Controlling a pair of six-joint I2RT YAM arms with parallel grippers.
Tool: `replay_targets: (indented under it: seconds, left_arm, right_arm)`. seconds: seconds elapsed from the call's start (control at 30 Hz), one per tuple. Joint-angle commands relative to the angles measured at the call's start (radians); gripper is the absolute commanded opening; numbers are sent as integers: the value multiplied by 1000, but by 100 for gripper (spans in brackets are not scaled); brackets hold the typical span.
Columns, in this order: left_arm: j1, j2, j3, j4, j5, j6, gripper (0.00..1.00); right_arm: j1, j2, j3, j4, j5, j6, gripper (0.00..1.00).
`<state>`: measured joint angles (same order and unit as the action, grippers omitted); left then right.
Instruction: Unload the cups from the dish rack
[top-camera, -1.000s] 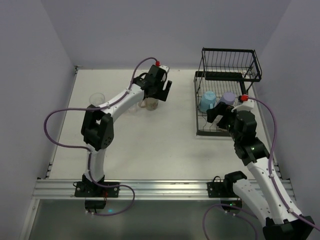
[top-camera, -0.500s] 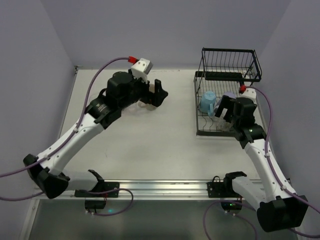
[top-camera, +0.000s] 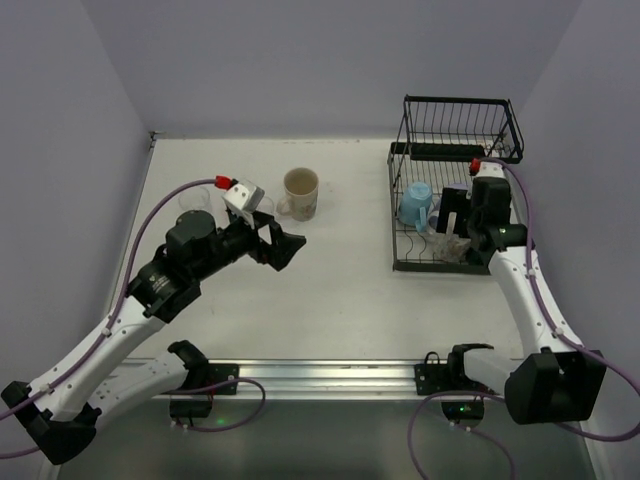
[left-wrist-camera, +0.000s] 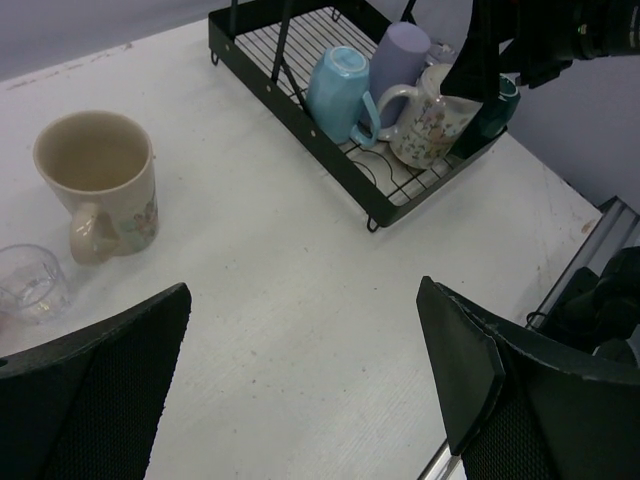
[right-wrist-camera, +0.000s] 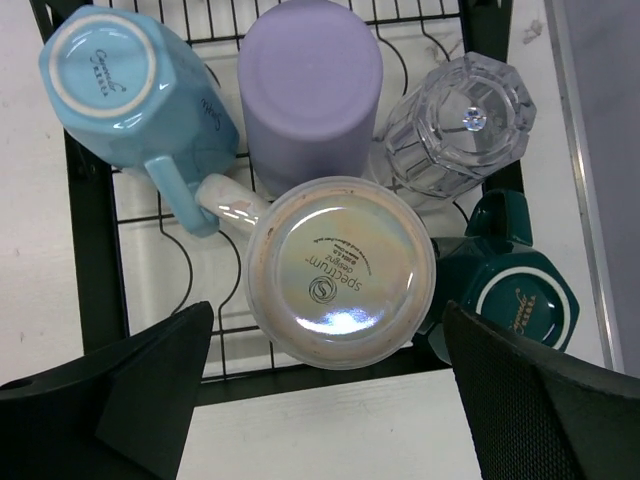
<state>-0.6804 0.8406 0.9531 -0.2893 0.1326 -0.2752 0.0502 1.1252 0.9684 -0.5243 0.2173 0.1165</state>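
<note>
The right gripper (right-wrist-camera: 327, 310), spread and empty, hangs over an upturned cream ceramic mug (right-wrist-camera: 340, 270) in the black wire dish rack (right-wrist-camera: 82, 230). The left gripper (left-wrist-camera: 305, 290) gapes empty.

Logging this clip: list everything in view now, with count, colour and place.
dish rack: one, black wire, table's far right
blue mug: one, light blue, inverted in lower tray
lavender cup: one, lavender, inverted, lower tray
rack glass: one, clear, inverted, lower tray
floral mug: one, white, inverted, lower tray
green mug: one, dark green, inverted, lower tray
beige mug: one, beige, upright on table
table glasses: two, clear, left of beige mug
table: one, white
left end effector: one, black, open, over table
right end effector: one, black, open, above rack
</note>
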Motion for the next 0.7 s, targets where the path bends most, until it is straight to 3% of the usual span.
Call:
replay_targets:
  seconds: [0.0,0.23,0.5,0.67]
  left_arm:
    - [2,-6,-50,61,38,14,100]
    - [-154,-12,-65,38,-122,71,100]
    - [-240,-40,-82,36,-169,91,100]
    - [-271,-57,-85,33,-195,99,100]
  right_arm:
    - [-33,28,44,-46,-93,-107,99]
    - [-93,74,82,-86,-211,-178,99]
    - [-118,180,133,-114,-349,-210,99]
    - [-119,231,147,-140,-296,-201,99]
